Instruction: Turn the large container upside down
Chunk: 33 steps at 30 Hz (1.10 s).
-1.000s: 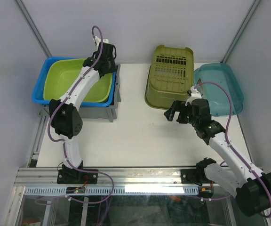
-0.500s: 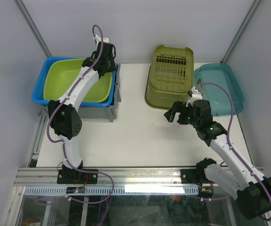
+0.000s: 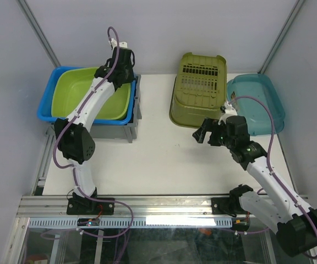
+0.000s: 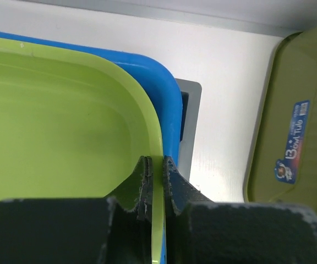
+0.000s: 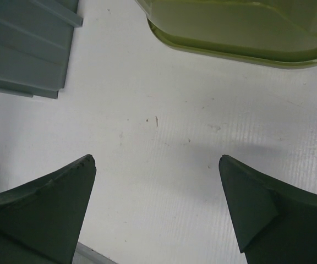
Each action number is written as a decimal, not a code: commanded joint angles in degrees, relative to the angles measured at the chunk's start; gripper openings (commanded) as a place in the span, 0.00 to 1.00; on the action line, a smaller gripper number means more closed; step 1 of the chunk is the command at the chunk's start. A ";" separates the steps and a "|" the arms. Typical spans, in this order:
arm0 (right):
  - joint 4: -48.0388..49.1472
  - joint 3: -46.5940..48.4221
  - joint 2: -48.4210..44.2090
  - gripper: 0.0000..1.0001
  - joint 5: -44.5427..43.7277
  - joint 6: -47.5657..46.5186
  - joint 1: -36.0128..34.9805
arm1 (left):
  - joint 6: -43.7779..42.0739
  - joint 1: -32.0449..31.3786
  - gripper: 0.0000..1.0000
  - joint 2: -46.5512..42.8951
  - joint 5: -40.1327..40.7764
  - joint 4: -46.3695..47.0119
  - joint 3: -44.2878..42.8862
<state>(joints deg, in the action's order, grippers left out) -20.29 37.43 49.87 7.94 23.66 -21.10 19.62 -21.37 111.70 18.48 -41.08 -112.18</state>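
The large container, a dark-grey crate (image 3: 137,106), stands at the table's left with a bright blue tub (image 3: 45,105) nested in it and a lime-green tub (image 3: 87,96) inside that. Only its right wall and near face show. My left gripper (image 3: 126,75) is at the stack's far right corner. In the left wrist view it (image 4: 156,162) is shut on the lime-green tub's rim (image 4: 159,137), with the blue tub (image 4: 153,71) and a crate corner (image 4: 189,126) just outside. My right gripper (image 3: 201,132) hangs open and empty over bare table (image 5: 156,159); the crate's wall (image 5: 21,49) shows at upper left.
An olive-green slotted basket (image 3: 197,91) lies upside down at the back middle, also in the right wrist view (image 5: 241,27) and the left wrist view (image 4: 301,110). A teal tub (image 3: 257,104) sits at the right edge. Frame posts stand at the back corners.
My left wrist has risen slightly and its gripper has closed on the lime-green rim. The right arm has barely moved.
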 commanded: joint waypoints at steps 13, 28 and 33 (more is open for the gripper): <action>2.00 14.18 -9.85 0.99 11.32 6.55 -0.08 | 2.44 -2.28 0.00 -25.07 -21.07 1.38 -2.12; 13.51 5.52 -6.00 0.97 12.57 17.36 -0.27 | -0.28 -11.50 0.00 -27.11 -27.02 9.96 22.16; 20.29 2.57 -2.10 0.95 10.55 22.25 -5.16 | -2.19 -12.21 0.48 -26.51 -27.56 9.40 22.67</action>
<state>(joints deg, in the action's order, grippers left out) -8.88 40.97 46.17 18.85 40.84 -22.55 19.05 -32.51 86.67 -6.68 -34.24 -89.30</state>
